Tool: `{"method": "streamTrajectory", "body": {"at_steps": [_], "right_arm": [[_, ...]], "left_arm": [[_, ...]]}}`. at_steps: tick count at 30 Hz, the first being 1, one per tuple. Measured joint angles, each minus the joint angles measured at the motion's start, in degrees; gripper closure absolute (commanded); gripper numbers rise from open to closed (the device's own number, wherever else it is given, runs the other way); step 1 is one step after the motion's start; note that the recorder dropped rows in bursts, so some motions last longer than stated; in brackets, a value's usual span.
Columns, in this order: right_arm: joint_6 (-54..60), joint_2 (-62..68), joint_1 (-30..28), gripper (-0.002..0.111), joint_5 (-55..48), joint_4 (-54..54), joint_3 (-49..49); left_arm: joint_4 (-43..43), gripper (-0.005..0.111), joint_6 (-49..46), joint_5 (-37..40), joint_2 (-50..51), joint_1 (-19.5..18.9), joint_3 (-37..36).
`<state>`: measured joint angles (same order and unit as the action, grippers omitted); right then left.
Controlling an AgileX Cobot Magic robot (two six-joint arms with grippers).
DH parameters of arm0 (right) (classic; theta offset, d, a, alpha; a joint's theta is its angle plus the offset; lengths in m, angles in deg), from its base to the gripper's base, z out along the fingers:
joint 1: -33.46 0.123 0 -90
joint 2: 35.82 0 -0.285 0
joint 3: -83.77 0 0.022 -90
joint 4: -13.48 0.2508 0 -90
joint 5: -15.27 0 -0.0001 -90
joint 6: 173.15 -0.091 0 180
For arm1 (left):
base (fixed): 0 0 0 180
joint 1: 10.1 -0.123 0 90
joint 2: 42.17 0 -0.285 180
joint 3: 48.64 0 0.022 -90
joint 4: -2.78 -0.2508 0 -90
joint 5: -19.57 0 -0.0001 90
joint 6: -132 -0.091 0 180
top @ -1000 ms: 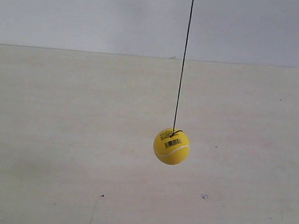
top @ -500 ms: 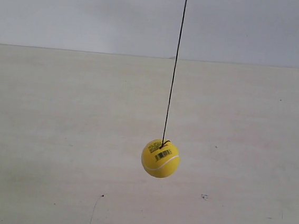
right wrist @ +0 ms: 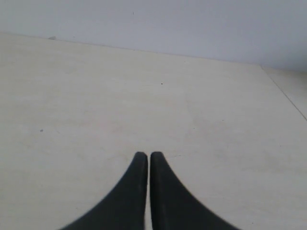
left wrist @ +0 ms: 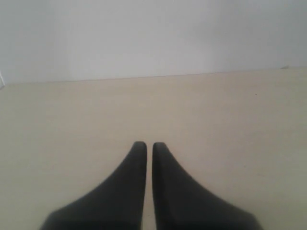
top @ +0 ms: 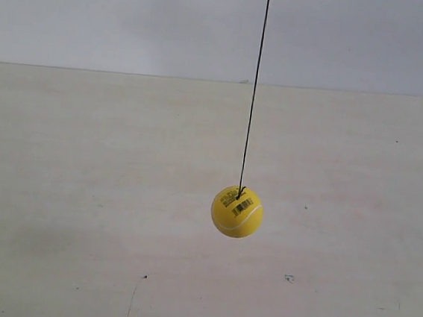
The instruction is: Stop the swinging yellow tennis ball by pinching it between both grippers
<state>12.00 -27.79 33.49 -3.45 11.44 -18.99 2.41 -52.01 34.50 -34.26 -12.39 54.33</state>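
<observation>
Risk of mistimed pinch batting yellow tennis ball [top: 237, 212] sideways on string [top: 254, 88]; left gripper [left wrist: 145, 144], right gripper [right wrist: 144, 154] both tips-together, wrist views blind to it.

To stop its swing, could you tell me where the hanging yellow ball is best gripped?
Likely best: pinch the yellow tennis ball at its widest band, left end effector and right end effector from opposite sides: the string takes the top, and round surfaces slip off-centre.
</observation>
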Motion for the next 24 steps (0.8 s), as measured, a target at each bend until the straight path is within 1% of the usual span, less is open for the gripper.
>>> {"method": "streamTrajectory", "body": {"at_steps": [5,24], "right_arm": [[0.0,0.0,0.0,0.108,0.0,0.0,0.0],[-0.1,0.0,0.0,0.108,0.0,0.0,0.0]], "left_arm": [[1.4,0.102,-0.1,1.8,0.0,1.0,0.0],[2.5,0.102,1.3,2.6,0.0,1.0,0.0]]}}
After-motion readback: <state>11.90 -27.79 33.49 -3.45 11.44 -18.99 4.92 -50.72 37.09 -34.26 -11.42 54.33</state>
